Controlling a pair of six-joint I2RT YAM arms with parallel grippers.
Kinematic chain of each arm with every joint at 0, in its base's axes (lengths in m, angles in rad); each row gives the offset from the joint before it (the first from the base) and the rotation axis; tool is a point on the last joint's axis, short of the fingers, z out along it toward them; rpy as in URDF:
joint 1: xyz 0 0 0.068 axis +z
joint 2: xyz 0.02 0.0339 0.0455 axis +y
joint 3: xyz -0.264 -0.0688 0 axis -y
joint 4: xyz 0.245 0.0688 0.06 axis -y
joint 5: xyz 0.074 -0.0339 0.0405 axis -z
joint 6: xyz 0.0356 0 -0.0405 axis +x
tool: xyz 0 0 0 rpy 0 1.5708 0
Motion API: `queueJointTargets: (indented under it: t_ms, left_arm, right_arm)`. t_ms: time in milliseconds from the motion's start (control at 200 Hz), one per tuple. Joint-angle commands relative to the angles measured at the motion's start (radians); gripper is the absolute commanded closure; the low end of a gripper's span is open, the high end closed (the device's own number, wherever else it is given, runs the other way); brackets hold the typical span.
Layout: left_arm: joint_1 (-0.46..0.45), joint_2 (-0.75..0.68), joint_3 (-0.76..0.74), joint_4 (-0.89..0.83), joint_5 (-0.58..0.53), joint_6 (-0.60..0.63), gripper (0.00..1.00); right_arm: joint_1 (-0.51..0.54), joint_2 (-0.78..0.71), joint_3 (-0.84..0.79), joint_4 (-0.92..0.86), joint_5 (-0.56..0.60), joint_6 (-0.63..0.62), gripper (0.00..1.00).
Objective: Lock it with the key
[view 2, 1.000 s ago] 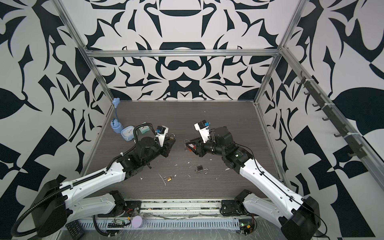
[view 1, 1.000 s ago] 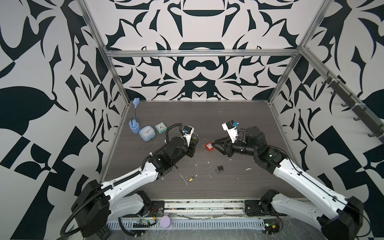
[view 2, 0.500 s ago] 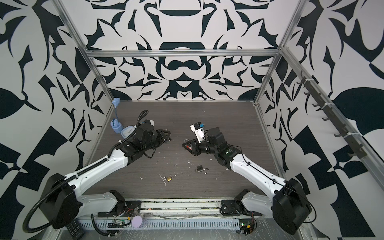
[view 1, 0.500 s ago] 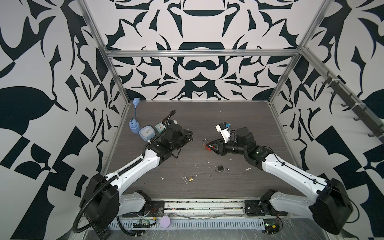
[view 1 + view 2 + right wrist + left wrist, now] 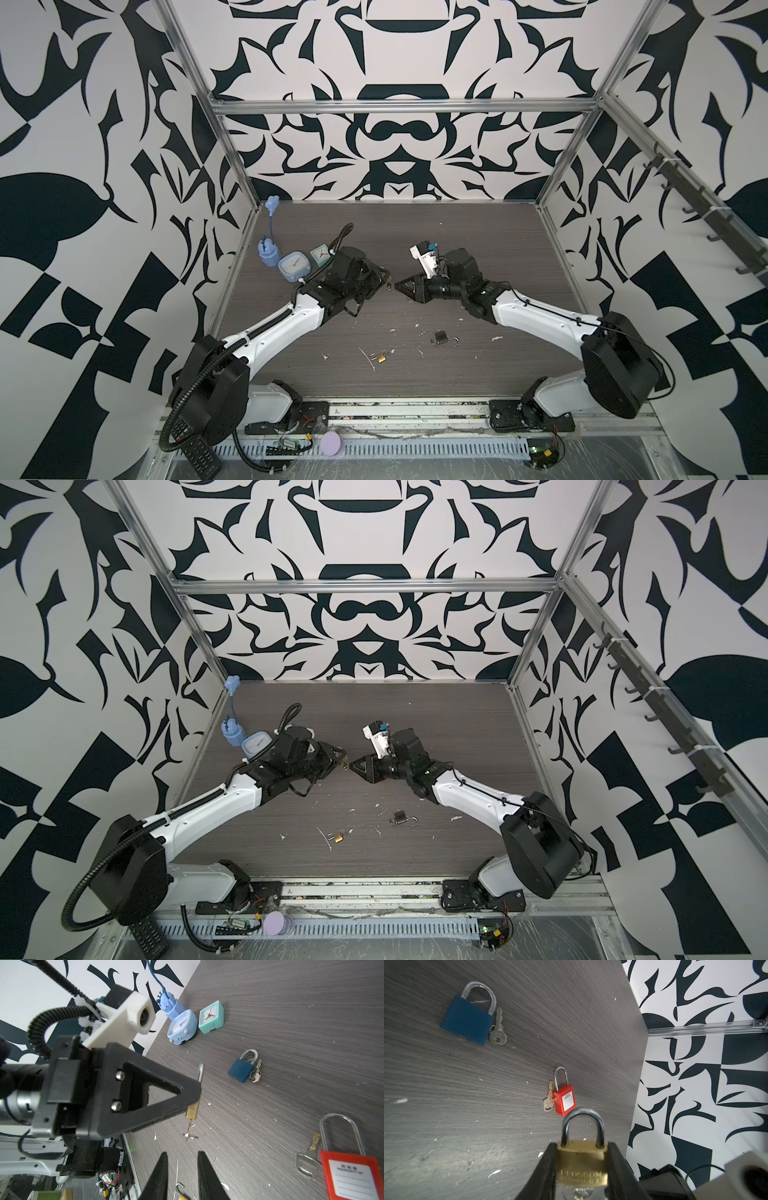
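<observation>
Dark wood-grain tabletop (image 5: pixel 478 232) inside black-and-white patterned walls (image 5: pixel 395 137). At mid-table in both top views, left gripper (image 5: pixel 383 281) and right gripper (image 5: pixel 401 286) raised off the surface, tip to tip, close together. In the left wrist view, left gripper (image 5: pixel 582 1147) clenched on a brass padlock (image 5: pixel 582 1164), one black finger (image 5: pixel 547 1163) pressed to each side of the body, shackle out past the fingertips with both legs down in the body, key (image 5: pixel 581 1191) seated in the keyhole at the opposite end, blurred. In the right wrist view, same padlock (image 5: pixel 192 1112) seen edge-on at the left gripper's tip, key (image 5: pixel 190 1135) sticking out of it with the bow toward the right gripper (image 5: pixel 182 1155). Right gripper closing: jaws parted by a narrow gap, nothing between them, tips just short of the key's bow. Flat on the table beyond, blue padlock (image 5: pixel 467 1020) with a silver key (image 5: pixel 498 1028) touching its side, and red safety padlock (image 5: pixel 564 1101) with a two-tone key (image 5: pixel 548 1097) just beside it. Nearer the front edge in a top view, small gold lock (image 5: pixel 381 357) and black padlock (image 5: pixel 441 336) with shackle swung open, apart from each other. By the left wall, light-blue alarm clock (image 5: pixel 292 266), teal clock (image 5: pixel 319 254) and blue plug adapter (image 5: pixel 268 253) close together.
</observation>
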Motion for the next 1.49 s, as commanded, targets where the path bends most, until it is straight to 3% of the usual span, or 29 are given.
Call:
queueJointTargets:
  t_ms: [0, 440, 1090, 1490]
  left_arm:
    - [0.007, -0.005, 0.004, 0.013, 0.015, -0.012, 1.00]
    - [0.010, -0.007, 0.004, 0.014, 0.014, -0.006, 1.00]
    - [0.011, -0.008, 0.016, 0.008, 0.003, 0.001, 1.00]
    - [0.037, -0.004, 0.032, 0.004, -0.054, 0.003, 1.00]
  right_arm:
    - [0.008, 0.010, 0.056, 0.060, -0.016, 0.007, 0.75]
    - [0.022, 0.070, 0.080, 0.063, -0.007, 0.000, 0.78]
    - [0.033, 0.103, 0.092, 0.068, -0.013, 0.007, 1.00]
    - [0.056, 0.067, 0.039, 0.068, -0.027, 0.018, 1.00]
